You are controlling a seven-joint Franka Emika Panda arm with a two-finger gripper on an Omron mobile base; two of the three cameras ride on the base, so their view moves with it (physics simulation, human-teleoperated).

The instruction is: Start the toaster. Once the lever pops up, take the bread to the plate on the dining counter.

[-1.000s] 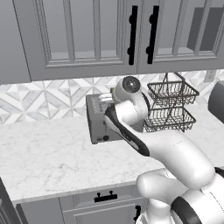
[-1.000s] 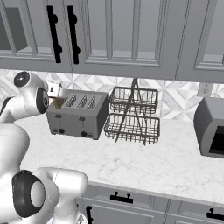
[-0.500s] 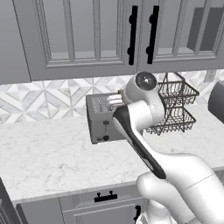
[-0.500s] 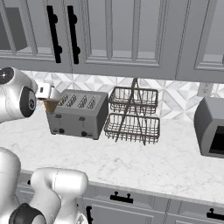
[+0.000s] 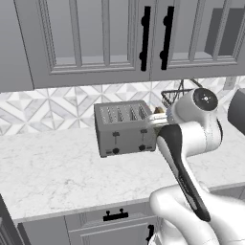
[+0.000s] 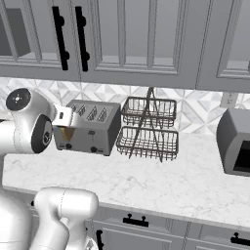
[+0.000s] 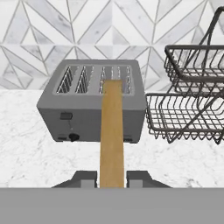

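Bread (image 7: pixel 112 131) sits edge-on, clamped in the nearly closed end effector (image 7: pixel 112 178), now pulled back from the toaster (image 7: pixel 92 105) near the tabletop's (image 7: pixel 26 153) back edge, so carrying to the plate likely comes next.

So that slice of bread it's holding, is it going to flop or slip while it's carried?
The bread probably stays stiff: it stands straight, edge-on, between the fingers with no sag. It looks thin, so likely light. Held only at its upper edge, it could pivot or slip on a quick swing.
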